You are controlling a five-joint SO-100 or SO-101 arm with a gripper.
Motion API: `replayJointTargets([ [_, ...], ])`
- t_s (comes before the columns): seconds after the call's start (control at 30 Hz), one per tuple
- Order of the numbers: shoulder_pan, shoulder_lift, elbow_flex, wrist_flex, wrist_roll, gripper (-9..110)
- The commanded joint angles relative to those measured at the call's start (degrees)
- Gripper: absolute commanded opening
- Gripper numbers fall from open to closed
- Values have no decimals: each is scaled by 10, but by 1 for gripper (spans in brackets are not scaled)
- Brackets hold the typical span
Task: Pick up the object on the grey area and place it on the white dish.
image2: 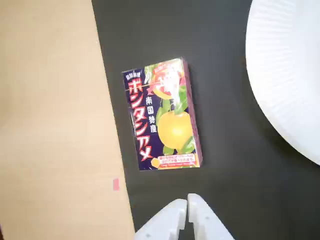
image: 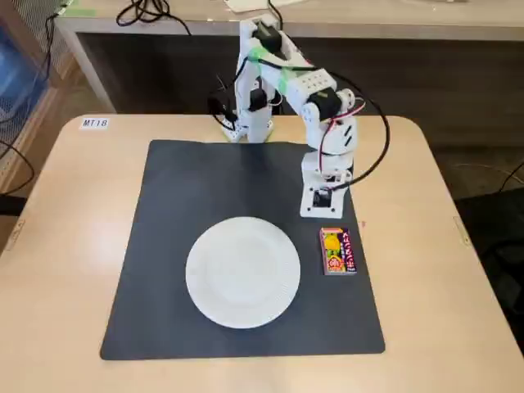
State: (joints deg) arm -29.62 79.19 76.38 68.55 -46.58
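A white robot arm (image: 282, 82) hangs its pincer (image: 318, 205) just above the far end of a small candy packet (image: 338, 250) on the dark grey mat (image: 164, 246), the approach stage of a pick-and-place job, judging by how things lie. The packet lies flat near the mat's right edge in the fixed view, just beside the white plate (image: 243, 272) but not touching it, its long side running roughly away from the arm's base.

In the wrist view the pincer (image2: 187, 201) shows at the bottom edge with its two white fingertips (image2: 172, 212) pressed nearly together, only a thin slit between them, and nothing held. The packet (image2: 162, 114) sits just ahead of those tips, slightly tilted, with a strip of mat between it and the beige table (image2: 50, 125) on the left.

The pick has not yet begun. The next move seems to call for spreading the jaws wide enough to straddle the packet, shifting forward over its middle, and then lowering; since the packet is thin and flat, the tips would likely need to reach right down to the mat to catch its edges.

The plate (image2: 290, 75), seen at the right of the wrist view, holds nothing; its ribbed rim and flat centre are bare.
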Motion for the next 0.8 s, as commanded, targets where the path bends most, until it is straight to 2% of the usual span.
replayJointTargets([
  [0.0, -4, -45, -119, 46, -27, 0],
  [0.27, 10, -127, -250, 83, -55, 0],
  [0.47, 18, -227, -373, 151, -94, 26],
  [0.67, 33, -392, -622, 283, -113, 33],
  [0.77, 34, -401, -626, 279, -123, 34],
])
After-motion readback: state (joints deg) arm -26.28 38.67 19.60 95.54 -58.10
